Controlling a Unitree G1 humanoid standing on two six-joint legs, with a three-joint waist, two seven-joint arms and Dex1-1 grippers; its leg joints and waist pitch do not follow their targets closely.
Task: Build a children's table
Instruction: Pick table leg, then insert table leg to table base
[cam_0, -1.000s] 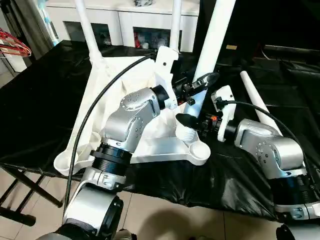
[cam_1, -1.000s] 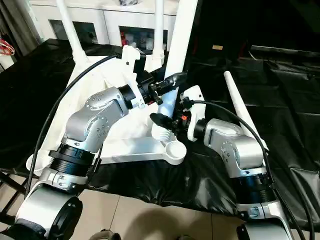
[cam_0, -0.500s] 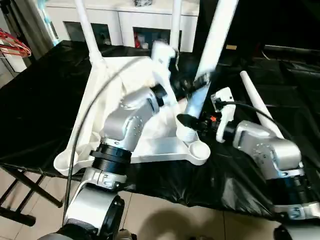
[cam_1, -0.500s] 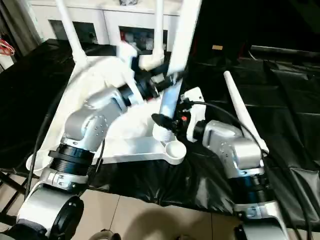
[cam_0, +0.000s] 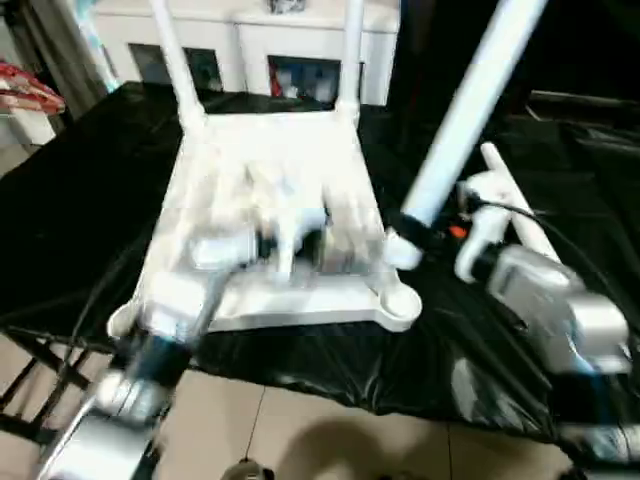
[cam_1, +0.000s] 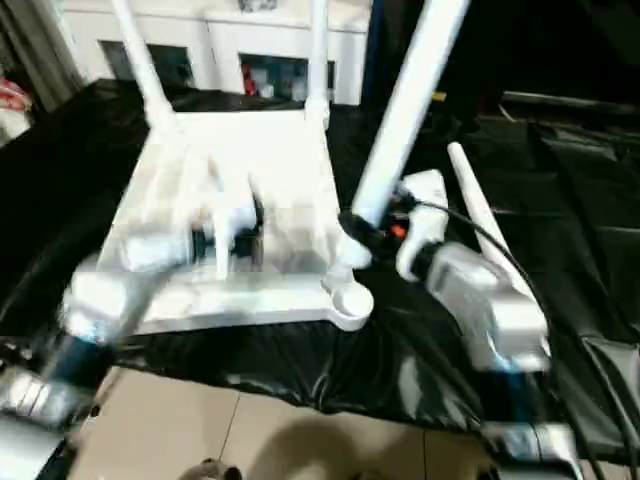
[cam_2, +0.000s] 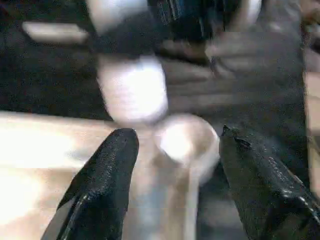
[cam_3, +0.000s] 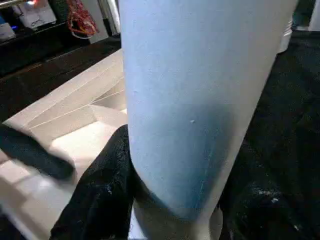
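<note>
The children's table top (cam_0: 270, 150) lies upside down on black cloth, with two white legs (cam_0: 170, 50) (cam_0: 352, 50) standing in its far corners. A third leg (cam_0: 465, 110) leans up and to the right, its foot just above the near right corner socket (cam_0: 400, 300). My right gripper (cam_0: 415, 235) is shut on this leg near its base, and the right wrist view shows a black finger (cam_3: 100, 195) on each side of it. My left gripper (cam_2: 175, 135) is open and holds nothing; it hangs blurred over the ribbed underside (cam_0: 300, 235). Another leg (cam_0: 510, 195) lies on the cloth at right.
A white glass-door cabinet (cam_0: 250, 40) stands behind the work surface. Black cloth (cam_0: 80, 200) covers the surface, whose front edge drops to a tiled floor (cam_0: 300, 430). Red items (cam_0: 25, 85) sit at the far left.
My left gripper has let go of the leaning leg and swung back left over the table top. The leg, still in the right gripper, now tilts further right.
</note>
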